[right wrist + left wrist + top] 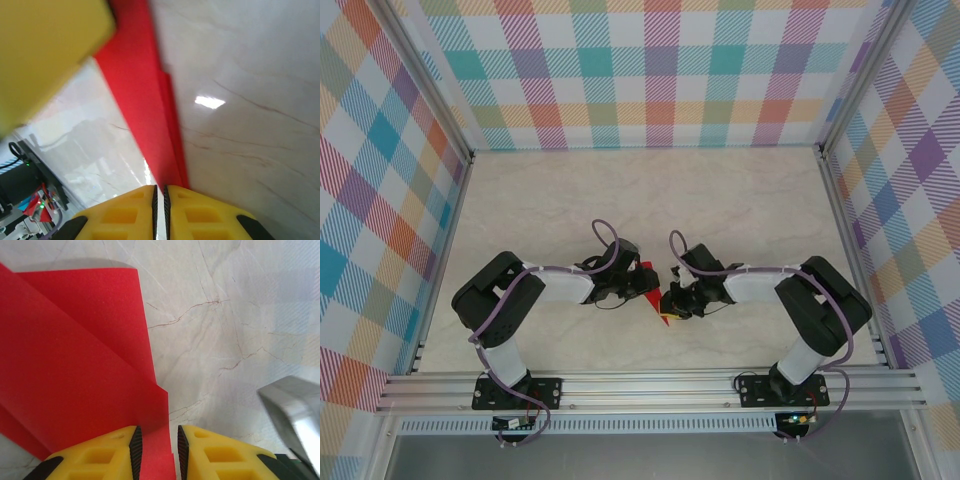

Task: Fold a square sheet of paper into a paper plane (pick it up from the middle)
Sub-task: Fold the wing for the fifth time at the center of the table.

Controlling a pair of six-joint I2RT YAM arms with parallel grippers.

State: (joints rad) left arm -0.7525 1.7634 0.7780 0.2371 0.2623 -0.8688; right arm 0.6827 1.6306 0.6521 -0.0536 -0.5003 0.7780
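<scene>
Mid-fold, I reckon: left end effector (157,440) clamped the red sheet (75,365), right end effector (160,195) reached for its narrow 6 o'clock end. Next move looked like creasing it flat on the tabletop (225,340).

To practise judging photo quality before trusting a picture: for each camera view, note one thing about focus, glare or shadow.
Top view: evenly lit and sharp; right wrist view: a yellow shape is blurred, and a white glare spot sits on the table; left wrist view: the red paper casts a soft shadow.
</scene>
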